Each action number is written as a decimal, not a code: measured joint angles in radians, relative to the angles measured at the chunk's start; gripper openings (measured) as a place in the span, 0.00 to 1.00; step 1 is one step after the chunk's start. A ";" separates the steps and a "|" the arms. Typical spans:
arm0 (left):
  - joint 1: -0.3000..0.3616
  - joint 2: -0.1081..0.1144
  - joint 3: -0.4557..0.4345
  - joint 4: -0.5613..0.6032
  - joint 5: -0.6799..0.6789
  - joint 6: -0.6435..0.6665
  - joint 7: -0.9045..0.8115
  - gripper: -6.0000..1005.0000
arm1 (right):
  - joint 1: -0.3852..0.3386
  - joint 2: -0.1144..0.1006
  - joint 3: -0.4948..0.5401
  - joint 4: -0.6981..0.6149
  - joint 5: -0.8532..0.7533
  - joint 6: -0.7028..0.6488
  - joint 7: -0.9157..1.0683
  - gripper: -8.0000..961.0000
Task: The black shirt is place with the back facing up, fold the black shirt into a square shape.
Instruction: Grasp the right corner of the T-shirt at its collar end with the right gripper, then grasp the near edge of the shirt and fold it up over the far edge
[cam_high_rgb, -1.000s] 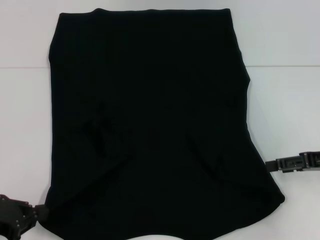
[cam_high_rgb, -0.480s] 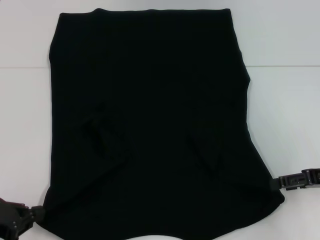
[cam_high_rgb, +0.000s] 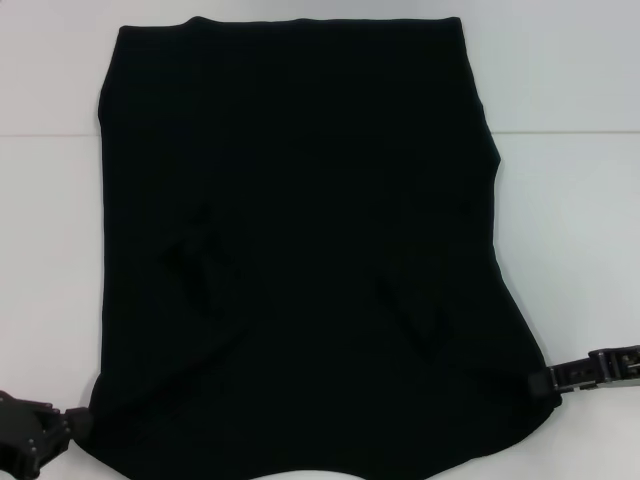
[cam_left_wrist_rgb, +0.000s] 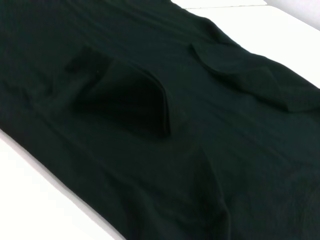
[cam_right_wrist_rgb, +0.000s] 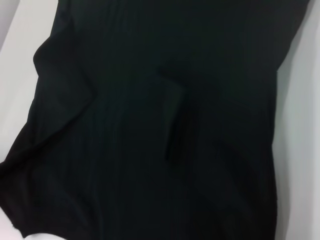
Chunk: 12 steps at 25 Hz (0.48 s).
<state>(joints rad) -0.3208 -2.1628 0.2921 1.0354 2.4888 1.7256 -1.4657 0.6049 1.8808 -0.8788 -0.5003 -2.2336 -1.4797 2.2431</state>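
Note:
The black shirt (cam_high_rgb: 300, 250) lies flat on the white table (cam_high_rgb: 580, 220), plain side up, with both sleeves folded inward as soft flaps. No lettering shows. My left gripper (cam_high_rgb: 80, 424) is at the shirt's near left corner, touching its edge. My right gripper (cam_high_rgb: 538, 382) is at the shirt's right edge, close to the near right corner. The left wrist view shows the shirt (cam_left_wrist_rgb: 150, 150) with two folded flaps. The right wrist view shows the shirt (cam_right_wrist_rgb: 150, 125) with two folded flaps and table at both sides.
A seam (cam_high_rgb: 560, 133) runs across the white table behind the shirt's middle. Bare table lies to the left (cam_high_rgb: 50, 250) and right of the shirt.
My right gripper has moved nearer along the shirt's right edge, down to its near right corner. My left gripper has hardly moved.

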 joint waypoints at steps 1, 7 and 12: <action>-0.001 0.000 0.001 0.000 0.000 -0.001 0.000 0.03 | 0.001 0.001 -0.001 0.001 0.000 -0.001 0.000 0.76; -0.001 0.000 0.004 0.000 0.000 -0.004 0.001 0.04 | -0.003 0.004 -0.002 0.002 -0.008 0.000 -0.001 0.51; -0.003 0.001 0.005 0.000 0.001 -0.006 0.002 0.04 | 0.009 0.012 -0.001 0.008 -0.028 0.009 -0.002 0.23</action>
<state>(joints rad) -0.3239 -2.1614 0.2976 1.0355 2.4896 1.7197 -1.4636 0.6139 1.8924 -0.8797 -0.4923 -2.2611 -1.4709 2.2412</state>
